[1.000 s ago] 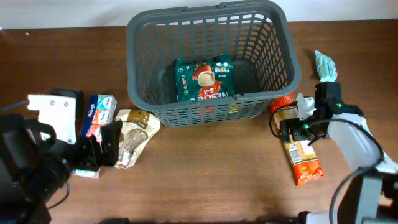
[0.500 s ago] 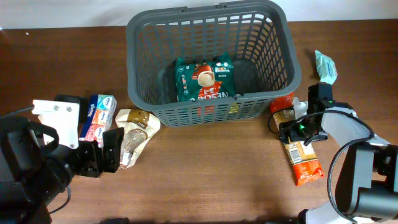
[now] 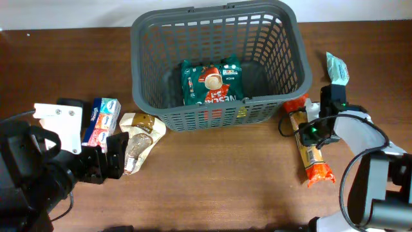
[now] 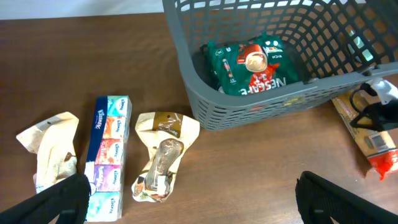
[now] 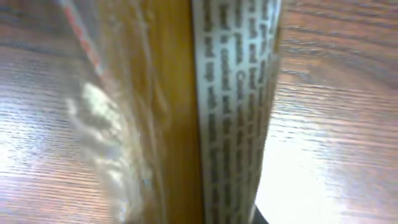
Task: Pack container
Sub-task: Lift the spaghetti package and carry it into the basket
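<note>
The large dark grey slotted plastic basket [image 3: 212, 117] is sitting at the far middle of the brown wooden counter [image 3: 219, 187]. It is holding a green coffee packet [image 3: 211, 82], which is lying flat on its base. Just right of the basket's near corner, the right claw [image 3: 311, 133] is pinching a long orange-and-yellow packet [image 3: 317, 169] that is resting on its narrow edge on the counter. The left claw [image 4: 189, 202] is hovering with its fingers spread wide, gripping nothing. Below it, a beige pouch [image 4: 160, 158] and a blue multi-pack of tissues [image 4: 107, 149] are lying side by side, left of the basket.
</note>
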`<action>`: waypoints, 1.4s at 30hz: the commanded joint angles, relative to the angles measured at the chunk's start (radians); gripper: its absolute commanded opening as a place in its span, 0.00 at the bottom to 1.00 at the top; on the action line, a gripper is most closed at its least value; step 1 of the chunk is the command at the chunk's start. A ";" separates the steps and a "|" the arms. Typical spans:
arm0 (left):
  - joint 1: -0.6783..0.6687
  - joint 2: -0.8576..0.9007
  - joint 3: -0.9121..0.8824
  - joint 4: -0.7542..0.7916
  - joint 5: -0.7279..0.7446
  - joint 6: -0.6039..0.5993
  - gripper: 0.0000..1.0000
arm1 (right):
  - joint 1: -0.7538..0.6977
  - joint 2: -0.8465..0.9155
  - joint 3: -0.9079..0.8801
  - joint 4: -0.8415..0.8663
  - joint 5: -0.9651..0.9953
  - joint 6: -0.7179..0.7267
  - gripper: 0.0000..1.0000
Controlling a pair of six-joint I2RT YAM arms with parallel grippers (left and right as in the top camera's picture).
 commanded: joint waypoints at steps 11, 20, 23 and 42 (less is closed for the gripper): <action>0.005 -0.006 0.008 -0.001 0.011 0.013 0.99 | -0.063 -0.073 0.031 0.000 0.002 0.120 0.04; 0.005 -0.006 0.008 -0.001 0.011 0.013 0.99 | -0.153 -0.266 0.294 -0.084 -0.003 0.239 0.03; 0.005 -0.006 0.008 -0.001 0.011 0.013 0.99 | -0.135 -0.314 0.443 -0.127 -0.014 0.238 0.04; 0.005 -0.006 0.008 -0.001 0.011 0.013 0.99 | 0.316 -0.301 0.772 0.114 -0.363 -0.243 0.03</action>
